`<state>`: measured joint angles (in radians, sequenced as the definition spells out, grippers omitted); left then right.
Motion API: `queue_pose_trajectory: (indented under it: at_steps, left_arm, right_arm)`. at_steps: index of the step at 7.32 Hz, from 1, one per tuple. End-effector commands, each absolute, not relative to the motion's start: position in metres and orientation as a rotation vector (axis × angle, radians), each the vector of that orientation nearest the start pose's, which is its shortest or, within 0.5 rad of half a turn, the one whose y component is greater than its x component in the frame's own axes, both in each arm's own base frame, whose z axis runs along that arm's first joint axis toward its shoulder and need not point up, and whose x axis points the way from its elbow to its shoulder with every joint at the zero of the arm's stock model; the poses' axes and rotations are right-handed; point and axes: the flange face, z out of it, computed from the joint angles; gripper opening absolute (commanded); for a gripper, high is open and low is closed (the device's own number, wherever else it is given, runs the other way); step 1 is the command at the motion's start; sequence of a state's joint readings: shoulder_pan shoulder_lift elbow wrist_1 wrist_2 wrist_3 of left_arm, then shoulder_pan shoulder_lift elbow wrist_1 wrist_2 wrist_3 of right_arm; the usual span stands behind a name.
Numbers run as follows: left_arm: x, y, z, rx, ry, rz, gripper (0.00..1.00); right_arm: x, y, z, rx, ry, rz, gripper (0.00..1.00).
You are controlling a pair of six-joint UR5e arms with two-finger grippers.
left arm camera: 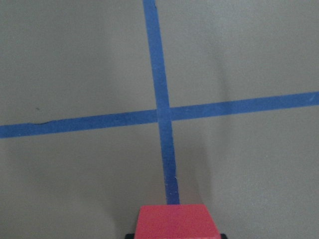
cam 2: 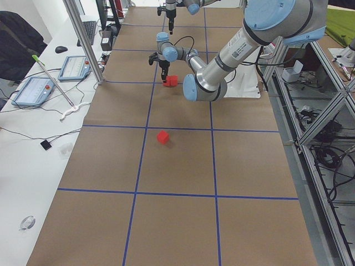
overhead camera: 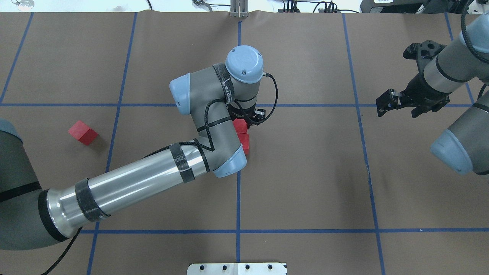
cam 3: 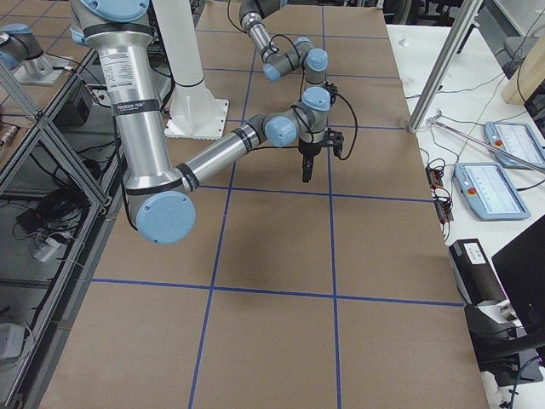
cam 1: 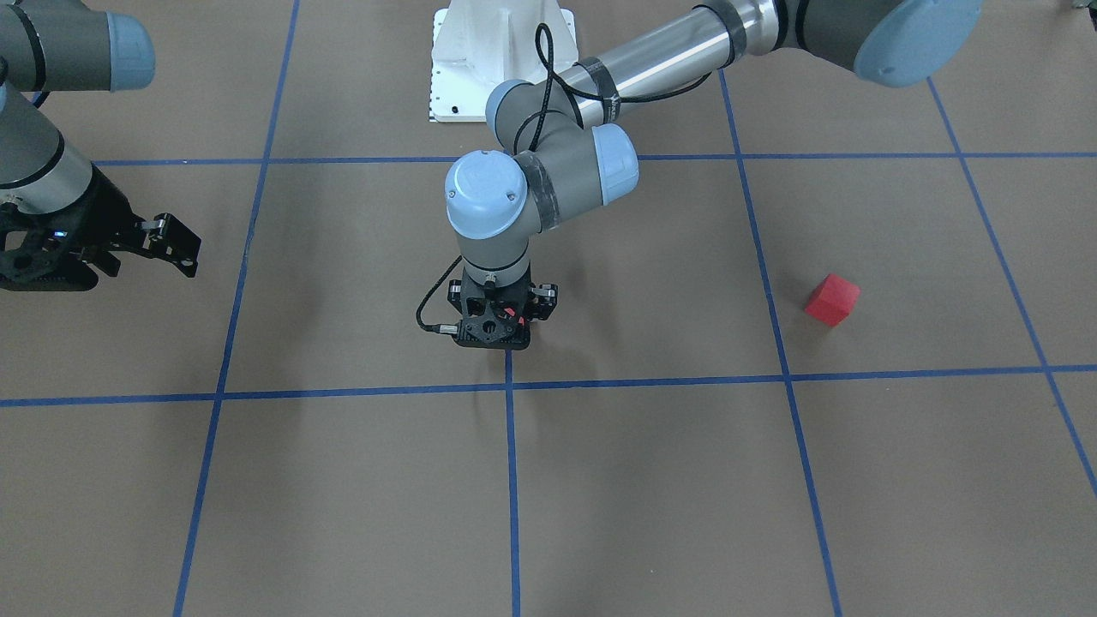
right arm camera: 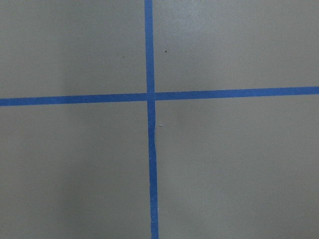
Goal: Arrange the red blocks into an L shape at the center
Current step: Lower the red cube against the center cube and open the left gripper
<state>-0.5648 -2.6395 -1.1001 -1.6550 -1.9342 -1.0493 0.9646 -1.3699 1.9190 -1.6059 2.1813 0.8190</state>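
The left gripper (overhead camera: 248,120) points straight down over the center (overhead camera: 267,152) of the counter (overhead camera: 305,191), just beside the crossing of the blue tape lines (overhead camera: 238,198). Its fingers (cam 1: 542,302) are largely hidden by the wrist in both fixed views. The left wrist view shows a red block (left arm camera: 178,222) at the bottom edge between the fingers, so they appear to be clamped on it, though contact cannot be confirmed.

In the overhead view, two red blocks (overhead camera: 241,131) lie touching one another directly below and just behind the left gripper, on the tape line. One sits under the fingers; the second (overhead camera: 245,144) lies next to it on the robot's side, partly covered by the elbow joint.

The third red block (overhead camera: 82,132) rests on the counter well apart from the left gripper, out toward the robot's left, rotated relative to the grid.

The right gripper (overhead camera: 384,104) hovers above the counter far to the robot's right, well away from all blocks. Its fingers (cam 1: 176,244) stand apart and hold nothing.
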Motion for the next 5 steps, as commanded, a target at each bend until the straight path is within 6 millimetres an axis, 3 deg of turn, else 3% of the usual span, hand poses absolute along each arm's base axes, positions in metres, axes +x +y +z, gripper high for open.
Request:
queue_pose_trajectory:
  at_steps: [1, 4, 5]
  left_arm:
    - [0.6518, -0.5271, 0.1557, 0.042, 0.76, 0.065, 0.11]
    - [0.655, -0.5231, 0.1559, 0.038, 0.759, 0.069, 0.14]
    - [0.655, -0.5231, 0.1561, 0.037, 0.757, 0.068, 0.3]
  right_arm:
    - [-0.2485, -0.4924, 0.3963, -0.013, -0.776, 0.044, 1.0]
    - [-0.2492, -0.4921, 0.3963, -0.014, -0.776, 0.044, 1.0]
    - [-0.2485, -0.4924, 0.3963, -0.014, -0.776, 0.046, 1.0]
